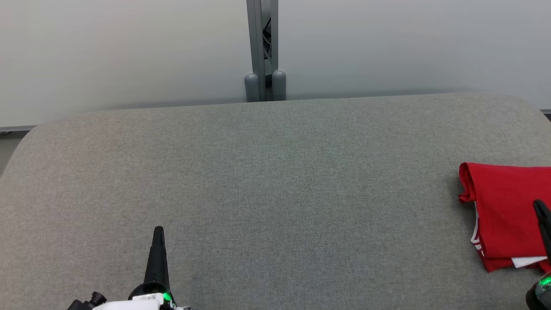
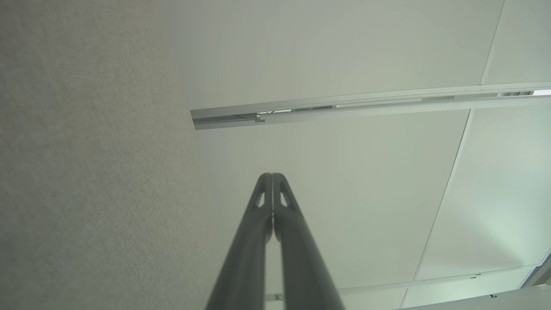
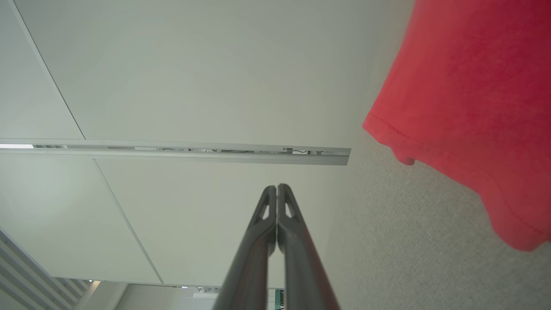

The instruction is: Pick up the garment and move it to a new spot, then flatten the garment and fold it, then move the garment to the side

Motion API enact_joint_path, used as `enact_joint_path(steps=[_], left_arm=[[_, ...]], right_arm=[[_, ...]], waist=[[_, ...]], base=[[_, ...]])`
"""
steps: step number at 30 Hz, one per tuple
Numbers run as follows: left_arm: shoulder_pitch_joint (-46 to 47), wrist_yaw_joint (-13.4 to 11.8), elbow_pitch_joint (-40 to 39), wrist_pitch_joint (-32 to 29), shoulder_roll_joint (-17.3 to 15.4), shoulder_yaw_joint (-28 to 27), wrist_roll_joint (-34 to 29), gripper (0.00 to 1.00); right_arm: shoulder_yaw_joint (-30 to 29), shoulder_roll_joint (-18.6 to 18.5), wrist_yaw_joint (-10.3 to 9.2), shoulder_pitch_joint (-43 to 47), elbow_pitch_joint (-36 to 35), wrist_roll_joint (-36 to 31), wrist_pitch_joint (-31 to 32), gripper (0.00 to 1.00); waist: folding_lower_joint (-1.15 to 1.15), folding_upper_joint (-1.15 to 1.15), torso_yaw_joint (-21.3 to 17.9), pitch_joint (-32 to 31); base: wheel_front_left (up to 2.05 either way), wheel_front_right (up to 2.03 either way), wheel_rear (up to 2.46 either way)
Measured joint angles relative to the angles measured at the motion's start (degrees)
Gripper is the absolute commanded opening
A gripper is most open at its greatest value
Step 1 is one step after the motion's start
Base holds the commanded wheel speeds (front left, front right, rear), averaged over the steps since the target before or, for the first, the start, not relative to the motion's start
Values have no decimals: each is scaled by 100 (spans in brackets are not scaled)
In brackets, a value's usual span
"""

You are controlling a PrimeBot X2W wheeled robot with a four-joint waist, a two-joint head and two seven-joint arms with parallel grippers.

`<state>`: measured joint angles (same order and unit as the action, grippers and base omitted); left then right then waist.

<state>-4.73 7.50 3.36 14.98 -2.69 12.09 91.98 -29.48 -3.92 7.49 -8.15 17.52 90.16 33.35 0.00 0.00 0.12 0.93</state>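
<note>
Red jersey cloth: one garment (image 1: 508, 206), folded into a rough rectangle with soft, rounded edges. Flat on the grey desk (image 1: 275, 172), right beside the right fingers (image 1: 541, 211) and well apart from the left fingers (image 1: 158, 234). White print (image 1: 475, 237) along one folded edge, and a white tab (image 1: 528, 261) poking out at the corner nearest the right fingers.

By count: one garment, one desk, two pairs of fingers, one grey metal post (image 1: 262, 43) with two rounded caps (image 1: 279, 84) at its foot. Post far ahead of both sets of fingertips, between pale matte wall panels (image 1: 129, 51).

Long, dark and tapered, the left fingers; pressed fully together, gripping nothing, tips over bare desk. From the left wrist (image 2: 272, 185), seam closed from the tip downward, with small triangular cut-outs (image 2: 260, 200) near each tip. Woven grey desk (image 2: 86, 172) off to their left.

Closed just as tight, the right fingers, and likewise empty. From the right wrist (image 3: 277, 191), tips together, garment (image 3: 473, 86) to their right and clear of the tips, with a stitched hem (image 3: 452, 157) and felt-like desk (image 3: 409, 237) beneath. From the head camera, overlapping the cloth at the frame border; possibly hovering rather than touching, hard to judge there.
</note>
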Motion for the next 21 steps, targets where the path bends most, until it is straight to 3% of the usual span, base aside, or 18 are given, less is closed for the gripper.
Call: enact_joint_path(steps=[21], left_arm=[[0, 0, 1, 0, 0, -1, 0, 0]], right_arm=[[-5, 3, 0, -3, 0, -2, 8, 0]], waist=[[0, 0, 0, 0]], base=[[0, 0, 0]])
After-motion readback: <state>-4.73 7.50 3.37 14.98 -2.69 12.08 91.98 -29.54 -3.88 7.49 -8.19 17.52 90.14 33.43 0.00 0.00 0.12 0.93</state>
